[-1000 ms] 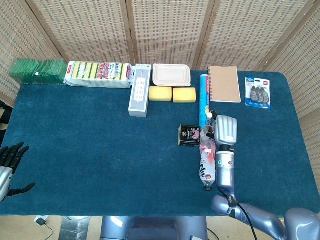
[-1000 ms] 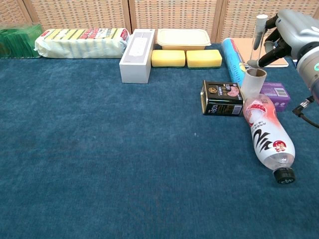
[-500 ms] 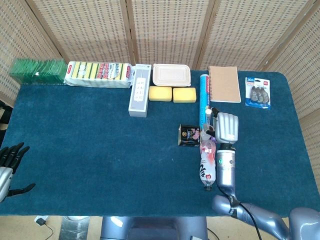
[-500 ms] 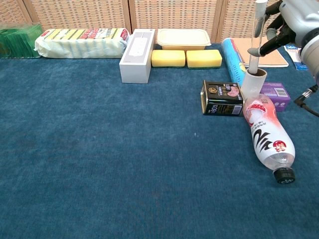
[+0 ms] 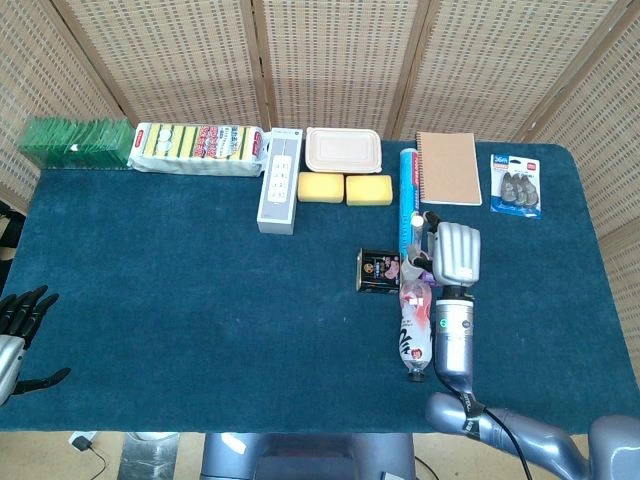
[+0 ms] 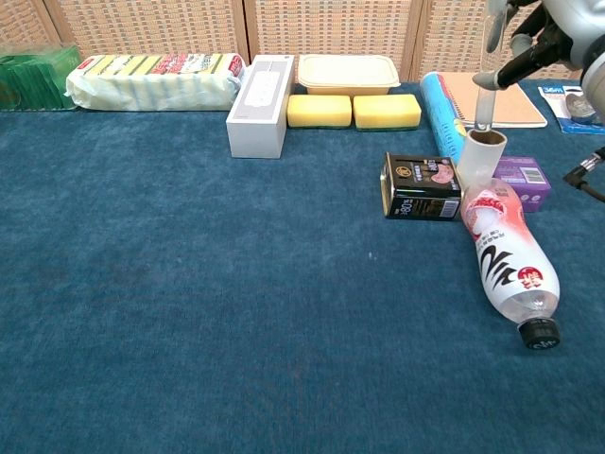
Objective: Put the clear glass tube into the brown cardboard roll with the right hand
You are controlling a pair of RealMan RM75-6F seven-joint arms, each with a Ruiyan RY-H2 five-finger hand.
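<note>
The brown cardboard roll point(image 6: 479, 157) stands upright at the right of the table, between a black tin point(image 6: 421, 186) and a purple box point(image 6: 521, 174). My right hand point(image 6: 560, 26) point(image 5: 456, 254) hovers above it, pinching the clear glass tube point(image 6: 486, 87) near its top. The tube hangs almost upright, and its lower end is at the roll's open mouth; I cannot tell if it is inside. In the head view the right hand covers most of the roll. My left hand point(image 5: 20, 318) rests at the table's left edge, fingers apart and holding nothing.
A plastic bottle point(image 6: 505, 257) lies against the roll's front. A blue cylinder point(image 6: 440, 106) and a notebook point(image 6: 511, 98) lie behind it. Yellow sponges point(image 6: 354, 111), a white box point(image 6: 258, 118), a lidded container point(image 6: 347, 71) and a sponge pack point(image 6: 151, 80) line the back edge.
My right hand has risen with the tube, whose lower end has come up to the roll's mouth. The left hand has not moved.
</note>
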